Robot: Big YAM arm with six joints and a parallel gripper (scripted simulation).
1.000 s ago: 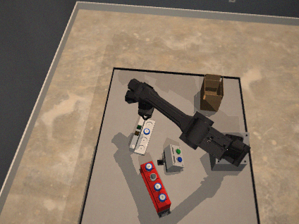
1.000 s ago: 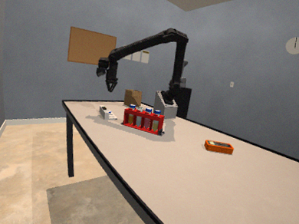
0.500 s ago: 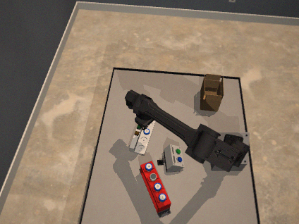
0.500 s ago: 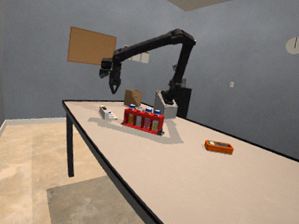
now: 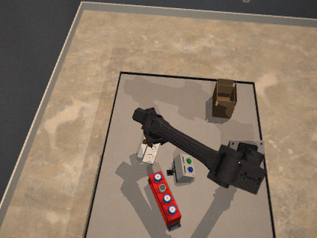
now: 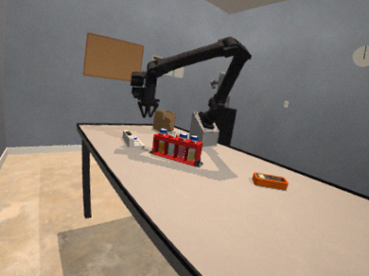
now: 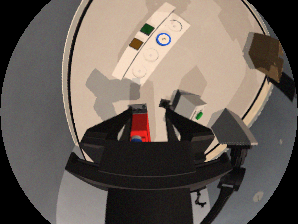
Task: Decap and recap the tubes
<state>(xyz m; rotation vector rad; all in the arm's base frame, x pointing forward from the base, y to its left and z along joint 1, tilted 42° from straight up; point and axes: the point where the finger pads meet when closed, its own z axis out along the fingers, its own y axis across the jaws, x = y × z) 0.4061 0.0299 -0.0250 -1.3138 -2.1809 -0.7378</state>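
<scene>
The red decapping station (image 5: 176, 218) (image 6: 199, 150) (image 7: 140, 124) holds four tubes. Tube 3 (image 5: 162, 188) (image 6: 172, 134) has no cap. Blue-and-white caps sit on tube 4 (image 5: 158, 177) (image 6: 163, 132), tube 2 (image 5: 167, 198) (image 6: 183, 136) and tube 1 (image 5: 172, 209) (image 6: 194, 139). One cap (image 7: 163, 39) lies in nest 3 of the white cap tray (image 7: 125, 64) (image 5: 145, 161); nests 1, 2 and 4 are empty. The amber lamp (image 7: 135, 44) and green lamp (image 7: 146, 29) look dark. My gripper (image 6: 147, 115) (image 7: 148, 111) is open and empty, high above the table near the tray.
The key housing (image 5: 181, 172) (image 6: 205, 134) with the green key (image 5: 189, 161) (image 7: 199, 115) and blue key (image 5: 191, 169) stands between station and arm base. A brown open box (image 5: 223, 108) (image 6: 165, 121) (image 7: 265, 55) is at the table's far side. An orange device (image 6: 271, 182) lies nearer the exterior camera than the station.
</scene>
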